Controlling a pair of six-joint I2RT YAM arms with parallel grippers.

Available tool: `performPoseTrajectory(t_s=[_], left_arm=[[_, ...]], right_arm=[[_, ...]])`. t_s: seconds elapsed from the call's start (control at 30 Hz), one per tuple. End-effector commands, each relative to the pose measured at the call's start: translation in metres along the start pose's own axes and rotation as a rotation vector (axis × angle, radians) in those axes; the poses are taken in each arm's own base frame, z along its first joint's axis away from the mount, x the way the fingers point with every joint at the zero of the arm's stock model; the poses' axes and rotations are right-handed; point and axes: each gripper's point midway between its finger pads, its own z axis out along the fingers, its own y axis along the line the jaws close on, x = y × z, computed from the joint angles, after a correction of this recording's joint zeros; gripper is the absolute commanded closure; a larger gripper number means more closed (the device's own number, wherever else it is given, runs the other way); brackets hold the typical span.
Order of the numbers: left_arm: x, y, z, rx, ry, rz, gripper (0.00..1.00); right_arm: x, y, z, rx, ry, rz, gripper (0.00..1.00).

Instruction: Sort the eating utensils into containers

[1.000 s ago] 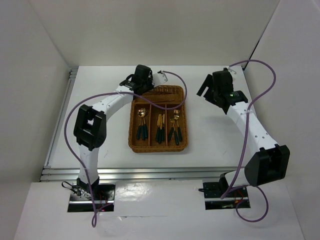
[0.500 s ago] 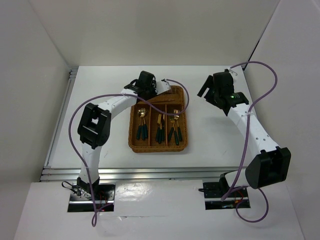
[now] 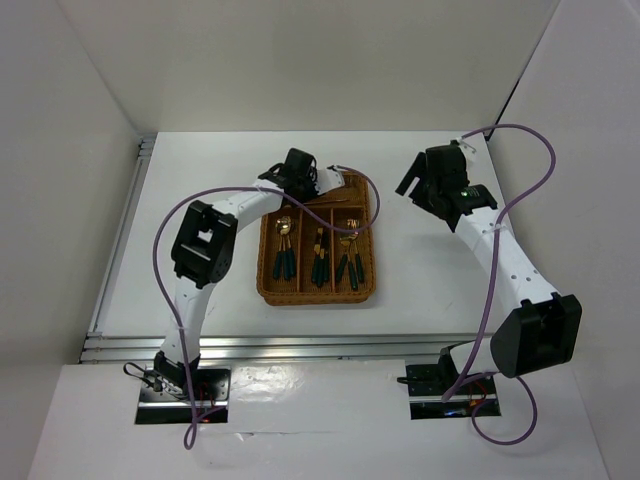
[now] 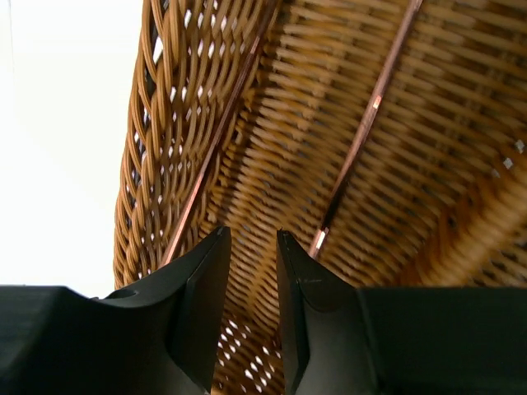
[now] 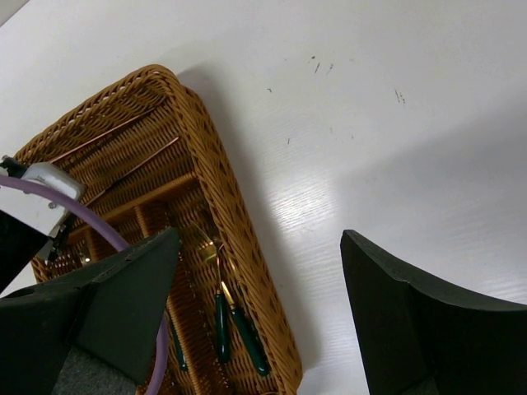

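Left arm reaches to the far end of the wicker tray (image 3: 316,297), its gripper (image 4: 251,237) poised low over the short crosswise slot. The jaws stand narrow, a slim gap between them, and nothing is held there. Two reddish-brown chopsticks (image 4: 366,123) lie on the woven floor of that slot, one out in the middle and the other hard against the outer wall. This slot seems kept for them apart from the other pieces.

The teal-handled cutlery (image 3: 320,258) lies in the three long slots nearer the arm bases, gold heads pointing toward the chopstick slot and handles toward the near rim. No utensil shows loose on the white surface (image 3: 430,270), so by the look of it the sorting is at or close to its end.

The right gripper (image 5: 259,239) hangs above the surface just beside the tray's right wall, jaws spread wide and empty. It appears parked there to leave the left arm room over the tray. The likely next call is simply for the left arm to go on down and close in the chopstick slot without snagging the wicker.
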Motion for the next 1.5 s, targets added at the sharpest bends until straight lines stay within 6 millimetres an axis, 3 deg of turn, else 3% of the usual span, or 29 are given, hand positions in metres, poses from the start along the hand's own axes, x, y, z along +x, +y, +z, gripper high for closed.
performPoseTrajectory(t_s=[0.0, 0.3, 0.4, 0.8, 1.17, 1.27, 1.33, 1.47], left_arm=[[-0.018, 0.013, 0.006, -0.027, -0.059, -0.008, 0.57], [-0.009, 0.010, 0.020, -0.047, -0.040, -0.009, 0.61], [-0.005, 0.005, 0.027, -0.041, -0.034, -0.009, 0.69], [-0.019, 0.003, 0.025, -0.003, -0.086, -0.029, 1.00], [-0.050, 0.007, 0.004, 0.060, -0.173, -0.077, 1.00], [-0.050, 0.009, 0.000, 0.053, -0.167, -0.077, 0.75], [-0.044, 0.004, 0.000, 0.065, -0.154, -0.068, 0.66], [-0.036, 0.014, -0.001, 0.004, -0.120, -0.062, 0.63]], right_arm=[[-0.010, -0.003, -0.009, 0.015, -0.033, 0.013, 0.13], [-0.011, -0.002, -0.006, 0.020, -0.026, 0.010, 0.13], [-0.011, -0.001, -0.006, 0.020, -0.026, 0.020, 0.13], [-0.006, -0.002, -0.005, 0.018, -0.014, 0.026, 0.14], [-0.004, -0.002, -0.008, 0.006, -0.015, 0.029, 0.14], [-0.001, -0.004, -0.007, 0.011, -0.008, 0.026, 0.14], [-0.003, -0.004, -0.010, 0.004, -0.016, 0.029, 0.14], [0.000, -0.006, -0.009, 0.004, -0.016, 0.029, 0.14]])
